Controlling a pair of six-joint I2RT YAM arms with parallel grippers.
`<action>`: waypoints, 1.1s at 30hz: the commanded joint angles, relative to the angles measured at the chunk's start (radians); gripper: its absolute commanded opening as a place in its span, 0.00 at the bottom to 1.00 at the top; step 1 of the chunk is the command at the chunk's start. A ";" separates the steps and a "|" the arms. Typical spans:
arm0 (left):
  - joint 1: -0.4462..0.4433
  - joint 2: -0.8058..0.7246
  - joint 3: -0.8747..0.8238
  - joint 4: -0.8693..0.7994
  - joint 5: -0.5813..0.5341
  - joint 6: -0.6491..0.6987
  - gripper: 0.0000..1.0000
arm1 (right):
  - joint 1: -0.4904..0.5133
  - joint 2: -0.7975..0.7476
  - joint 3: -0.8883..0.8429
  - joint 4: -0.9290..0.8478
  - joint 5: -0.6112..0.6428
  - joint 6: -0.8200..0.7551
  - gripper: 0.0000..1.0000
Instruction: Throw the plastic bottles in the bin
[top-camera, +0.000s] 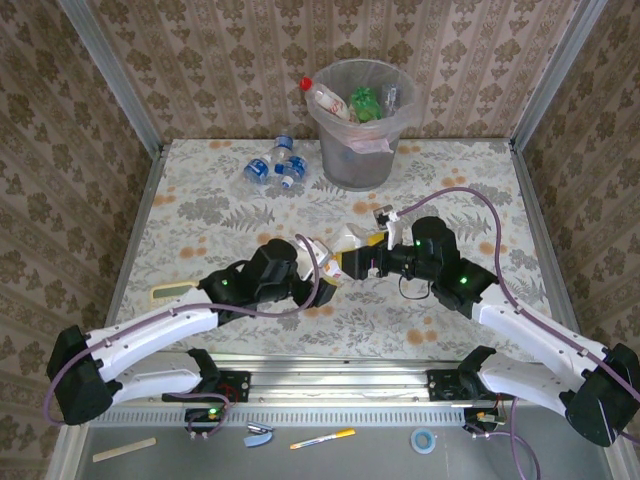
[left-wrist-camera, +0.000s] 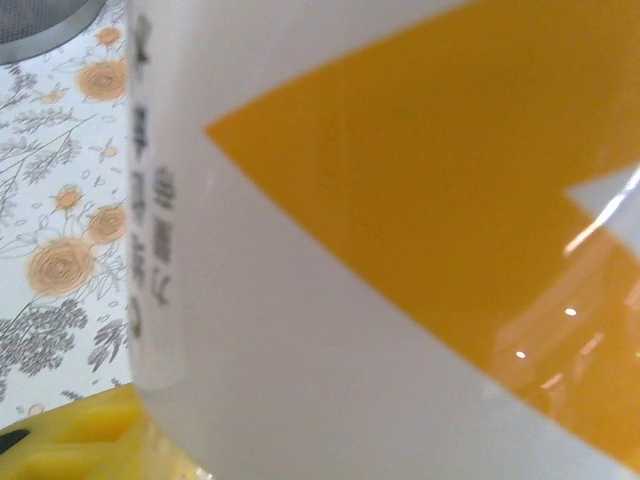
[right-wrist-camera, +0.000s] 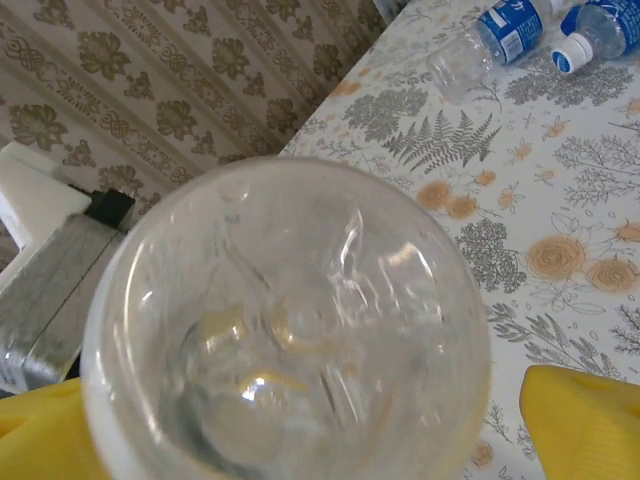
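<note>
Over the middle of the table, a clear plastic bottle (top-camera: 350, 240) with a white and orange label (left-wrist-camera: 400, 250) is held by my left gripper (top-camera: 333, 266), which is shut on it. My right gripper (top-camera: 369, 258) faces it from the right, open. The bottle's clear base (right-wrist-camera: 290, 330) sits between its yellow fingers (right-wrist-camera: 585, 425), and a strip of table shows between the base and the right finger. The bin (top-camera: 358, 150) stands at the far edge with several bottles inside. Three more blue-labelled bottles (top-camera: 275, 166) lie on the table left of the bin, also visible in the right wrist view (right-wrist-camera: 510, 25).
A flat beige block (top-camera: 171, 292) lies near the left edge beside my left arm. Patterned walls with metal posts (top-camera: 140, 110) close in the table on three sides. A pen (top-camera: 322, 438) and a tape roll (top-camera: 424, 440) lie below the front rail.
</note>
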 joint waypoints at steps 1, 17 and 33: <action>-0.025 -0.001 0.013 0.057 0.015 0.034 0.29 | 0.007 0.002 0.030 0.059 -0.006 0.023 0.99; -0.084 0.002 0.001 0.137 -0.006 0.086 0.34 | 0.007 0.001 0.035 0.088 -0.030 0.084 0.61; -0.082 -0.123 -0.035 0.112 -0.228 0.059 1.00 | 0.006 -0.114 0.067 -0.055 0.116 -0.037 0.46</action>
